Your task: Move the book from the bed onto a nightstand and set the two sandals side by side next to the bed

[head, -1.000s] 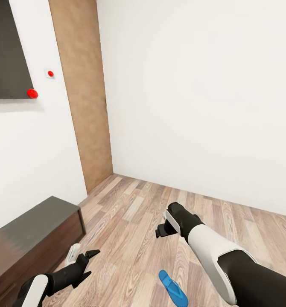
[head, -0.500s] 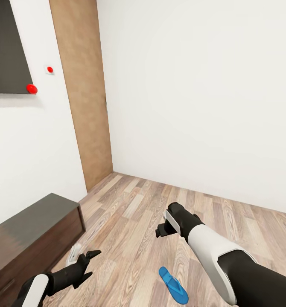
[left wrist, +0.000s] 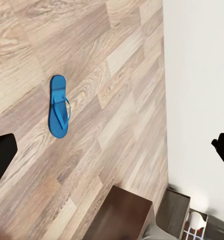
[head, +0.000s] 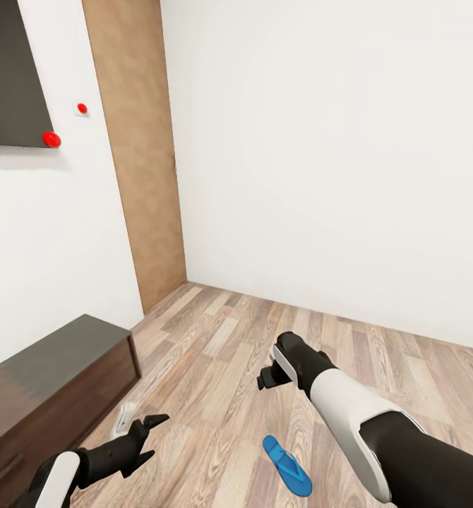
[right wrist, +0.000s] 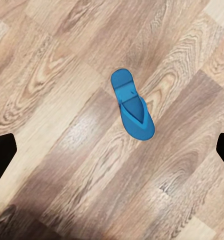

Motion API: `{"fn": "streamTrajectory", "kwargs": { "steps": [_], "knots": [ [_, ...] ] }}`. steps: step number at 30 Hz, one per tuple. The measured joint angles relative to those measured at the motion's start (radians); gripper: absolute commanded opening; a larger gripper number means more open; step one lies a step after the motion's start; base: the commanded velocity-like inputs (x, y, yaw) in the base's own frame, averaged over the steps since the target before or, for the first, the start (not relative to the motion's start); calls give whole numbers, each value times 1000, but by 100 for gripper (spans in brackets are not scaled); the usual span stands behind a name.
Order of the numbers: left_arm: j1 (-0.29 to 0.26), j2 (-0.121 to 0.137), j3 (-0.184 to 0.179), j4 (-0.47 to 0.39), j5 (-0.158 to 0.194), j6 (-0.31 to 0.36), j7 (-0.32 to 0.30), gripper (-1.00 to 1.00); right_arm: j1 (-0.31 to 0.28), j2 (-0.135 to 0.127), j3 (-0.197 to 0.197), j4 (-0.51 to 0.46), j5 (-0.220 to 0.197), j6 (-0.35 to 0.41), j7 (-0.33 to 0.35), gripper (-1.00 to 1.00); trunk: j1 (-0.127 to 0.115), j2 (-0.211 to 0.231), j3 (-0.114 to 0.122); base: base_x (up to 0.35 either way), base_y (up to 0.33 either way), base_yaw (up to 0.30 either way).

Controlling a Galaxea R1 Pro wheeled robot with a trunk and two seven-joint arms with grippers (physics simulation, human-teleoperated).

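One bright blue sandal (head: 287,456) lies flat on the wood-plank floor, between my two arms and close to my base. My left gripper (head: 149,427) hovers low at the left with its fingers spread, open and empty. The left wrist view has a blue sandal (left wrist: 58,106) on the planks, well off from the gripper (left wrist: 112,155). My right gripper (head: 266,379) hangs above the floor beyond the sandal, open. In the right wrist view a blue sandal (right wrist: 132,111) lies below the gripper (right wrist: 112,152), untouched. The bed, book and nightstand are out of view.
A long low dark brown cabinet (head: 53,370) runs along the left wall under a black panel (head: 10,70). The small white piece by the cabinet is part of my left gripper's wrist. A tan door panel (head: 141,141) stands in the corner, with plain white walls ahead.
The whole head view has shifted a little, with wall and floor sliding upward in the picture. Both arms keep the same pose and both grippers stay open.
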Motion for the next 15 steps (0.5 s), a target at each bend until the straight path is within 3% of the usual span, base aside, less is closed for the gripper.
{"fn": "streamTrajectory", "kwargs": {
  "steps": [6,10,15],
  "knots": [
    [0,1,0,-4,0,5,0,100,-18,0,17,-3,2,5,10,100,23,-42,-19,0,0,0],
    [0,2,2,-5,0,6,0,100,-32,0,52,-3,11,8,31,100,38,-70,-31,0,0,0],
    [0,6,2,-5,-2,7,0,100,-40,0,112,-4,21,9,105,100,58,-105,-47,0,0,0]
  ]
}}
